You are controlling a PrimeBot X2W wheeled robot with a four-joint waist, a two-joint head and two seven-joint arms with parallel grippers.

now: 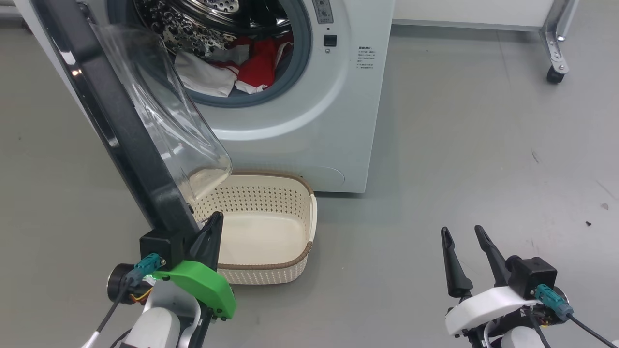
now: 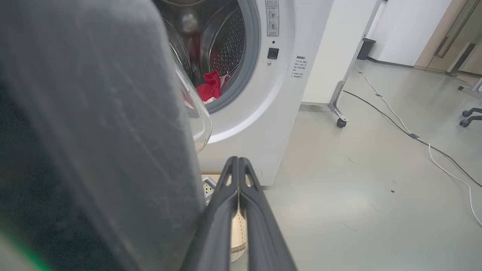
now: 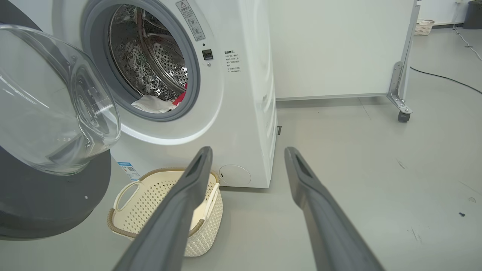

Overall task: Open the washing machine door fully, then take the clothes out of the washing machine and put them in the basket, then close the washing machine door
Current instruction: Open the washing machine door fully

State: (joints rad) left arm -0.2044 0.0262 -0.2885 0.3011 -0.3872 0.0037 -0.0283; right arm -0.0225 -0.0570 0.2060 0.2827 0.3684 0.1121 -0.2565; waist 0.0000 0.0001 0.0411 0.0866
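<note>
The white washing machine [image 1: 338, 121] [image 2: 256, 113] [image 3: 241, 113] stands with its door [image 1: 121, 125] [image 2: 94, 131] [image 3: 56, 101] swung out to the left, black rim and clear glass bowl facing the drum. Red and white clothes [image 1: 256, 63] [image 2: 209, 88] [image 3: 154, 103] lie in the drum's mouth. The cream basket [image 1: 261, 198] [image 3: 124, 229] sits on the floor before the machine, nothing in it. My left gripper [image 1: 216, 218] [image 2: 238, 160] is shut on nothing, close beside the door's lower edge above the basket's near left corner. My right gripper [image 1: 462, 232] [image 3: 248, 150] hangs open over bare floor to the right.
A white panel on a castered metal frame [image 1: 556, 72] [image 2: 340, 122] [image 3: 403, 114] stands right of the machine. Cables [image 2: 414, 135] run across the grey floor farther right, near a chair base [image 2: 470, 113]. Open floor lies right of the basket.
</note>
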